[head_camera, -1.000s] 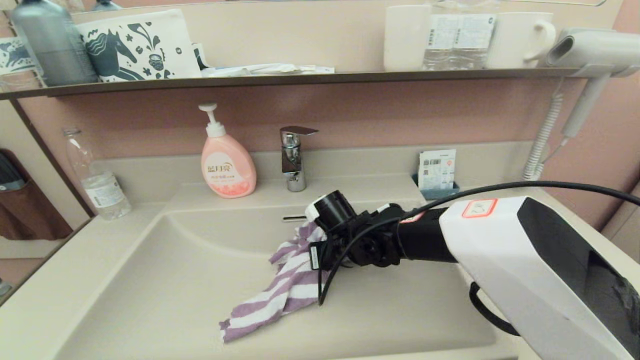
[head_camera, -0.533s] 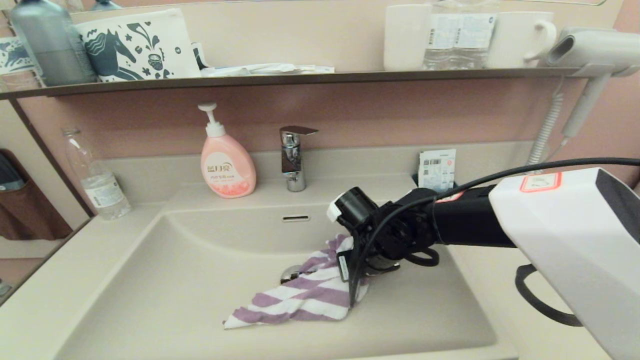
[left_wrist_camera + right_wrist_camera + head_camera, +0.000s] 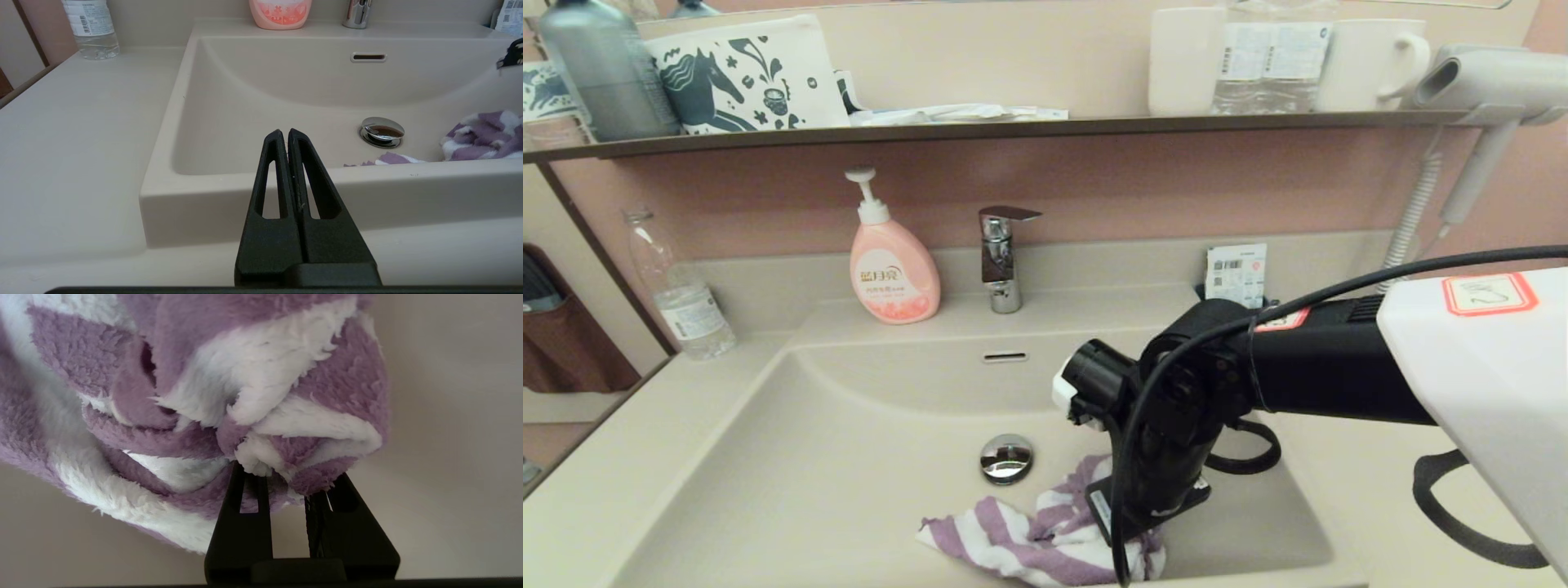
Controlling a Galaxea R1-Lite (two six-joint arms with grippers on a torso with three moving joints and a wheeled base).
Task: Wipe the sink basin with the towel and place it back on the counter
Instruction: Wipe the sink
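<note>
The purple and white striped towel [image 3: 1029, 547] lies bunched on the floor of the beige sink basin [image 3: 809, 457], near its front right, just in front of the chrome drain plug [image 3: 1006, 456]. My right gripper [image 3: 286, 473] points down into the basin and is shut on a fold of the towel [image 3: 253, 396]; in the head view its wrist hides the fingers. My left gripper [image 3: 284, 132] is shut and empty, parked low before the basin's front rim, left of the towel [image 3: 482, 139]. The beige counter [image 3: 621, 441] surrounds the basin.
A pink soap dispenser [image 3: 894, 265] and chrome faucet [image 3: 1003, 257] stand behind the basin, a water bottle [image 3: 682, 294] at back left, a small card holder [image 3: 1237, 282] at back right. A dark shelf [image 3: 1013, 128] with cups runs above; a hair dryer [image 3: 1486, 82] hangs right.
My right gripper has dragged the towel from the back wall by the overflow slot down to the basin's front right. The drain plug is now uncovered and the towel is more bunched.
</note>
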